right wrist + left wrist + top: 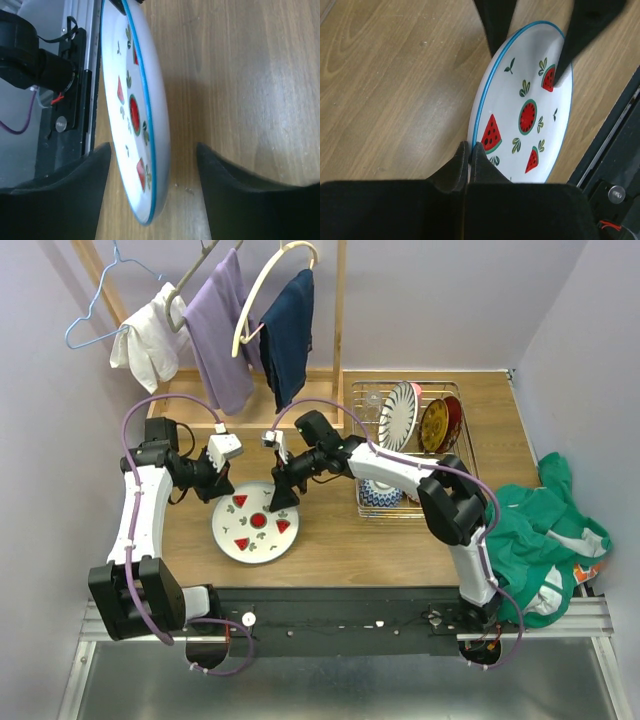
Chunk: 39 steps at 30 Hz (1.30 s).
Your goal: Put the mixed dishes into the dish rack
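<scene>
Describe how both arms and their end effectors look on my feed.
Both arms match: the left arm and right arm have white link shells with black joints, and a purple cable loops along each. Each wrist carries a small white camera block. The left end effector and right end effector have matte black, wedge-shaped fingers tapering to tips.

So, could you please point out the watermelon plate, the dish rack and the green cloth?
watermelon plate (pixel 258 522), top view, centre medallion.
dish rack (pixel 366 400), top view, bare far-left corner.
green cloth (pixel 528 528), top view, its middle.
</scene>
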Motion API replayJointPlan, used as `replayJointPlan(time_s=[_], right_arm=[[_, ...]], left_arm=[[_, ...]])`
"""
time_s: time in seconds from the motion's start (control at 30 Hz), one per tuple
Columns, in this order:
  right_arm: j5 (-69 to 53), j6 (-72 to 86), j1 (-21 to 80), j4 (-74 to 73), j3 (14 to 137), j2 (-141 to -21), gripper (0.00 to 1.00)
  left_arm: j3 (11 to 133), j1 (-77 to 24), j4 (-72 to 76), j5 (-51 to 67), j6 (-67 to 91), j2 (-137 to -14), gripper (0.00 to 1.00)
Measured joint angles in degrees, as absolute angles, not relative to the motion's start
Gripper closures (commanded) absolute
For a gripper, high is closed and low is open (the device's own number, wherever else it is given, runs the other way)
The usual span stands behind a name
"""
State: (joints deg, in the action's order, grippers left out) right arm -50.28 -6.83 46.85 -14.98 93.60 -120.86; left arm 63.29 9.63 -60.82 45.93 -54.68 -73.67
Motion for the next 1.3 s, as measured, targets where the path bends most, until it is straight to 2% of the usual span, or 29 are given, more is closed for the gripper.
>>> replayJointPlan(time_s=[0.07, 0.1, 0.13, 0.17, 0.23, 0.3, 0.37, 0.4, 0.43, 0.53, 0.7, 1.0, 1.1, 1.3], right_arm=[[-50.54, -5.48, 47.07, -13.65, 93.6, -121.43, 0.63], [-50.54, -4.97, 47.16, -13.04, 93.6, -121.67, 0.82], [-50.57, -4.38, 47.27, -12.71, 93.6, -121.73, 0.95], [-50.52, -4.29, 47.31, -12.47, 93.6, -121.75, 0.99], [-49.32, -3.53, 47.22, -12.25, 93.58, -121.71, 0.99], [-48.14, -3.29, 47.2, -12.19, 93.08, -121.38, 0.99], [-45.98, -3.77, 47.24, -12.97, 92.4, -120.2, 1.0], [-44.88, -3.97, 47.24, -13.58, 91.94, -119.35, 0.99], [-43.38, -4.01, 47.13, -14.35, 91.31, -118.26, 1.0], [-39.38, -4.05, 46.76, -18.26, 90.04, -113.89, 1.0], [-30.79, -0.75, 43.38, -23.97, 90.0, -101.97, 0.99], [1.1, 4.91, 38.96, -27.35, 89.38, -81.56, 1.0], [10.76, 6.57, 39.31, -30.02, 91.15, -81.36, 0.99], [30.24, 11.0, 39.35, -35.16, 94.7, -88.92, 0.99]], left_arm=[[62.67, 9.63, -59.99, 46.35, -53.63, -72.34, 1.0], [62.43, 9.63, -59.44, 46.59, -53.04, -71.83, 1.0], [62.33, 9.63, -59.13, 46.65, -52.71, -71.53, 1.0], [62.0, 9.63, -58.37, 46.76, -51.96, -71.24, 1.0], [61.56, 9.63, -57.39, 47.09, -51.0, -71.11, 0.76], [61.01, 9.61, -55.75, 46.92, -49.54, -70.87, 0.57], [60.53, 9.52, -53.95, 46.65, -46.13, -70.46, 0.47], [60.53, 9.52, -51.94, 46.37, -43.92, -69.71, 0.38], [60.66, 9.52, -50.48, 46.04, -41.82, -68.88, 0.35], [62.63, 9.52, -45.67, 45.04, -35.57, -65.76, 0.32], [72.84, 9.5, -36.12, 45.08, -24.77, -64.01, 0.3], [71.05, 7.25, -28.38, 45.06, -16.49, -63.99, 0.3], [70.78, 7.09, -28.29, 45.04, -15.79, -63.99, 0.3], [70.39, 7.09, -27.29, 45.01, -15.14, -64.01, 0.3]])
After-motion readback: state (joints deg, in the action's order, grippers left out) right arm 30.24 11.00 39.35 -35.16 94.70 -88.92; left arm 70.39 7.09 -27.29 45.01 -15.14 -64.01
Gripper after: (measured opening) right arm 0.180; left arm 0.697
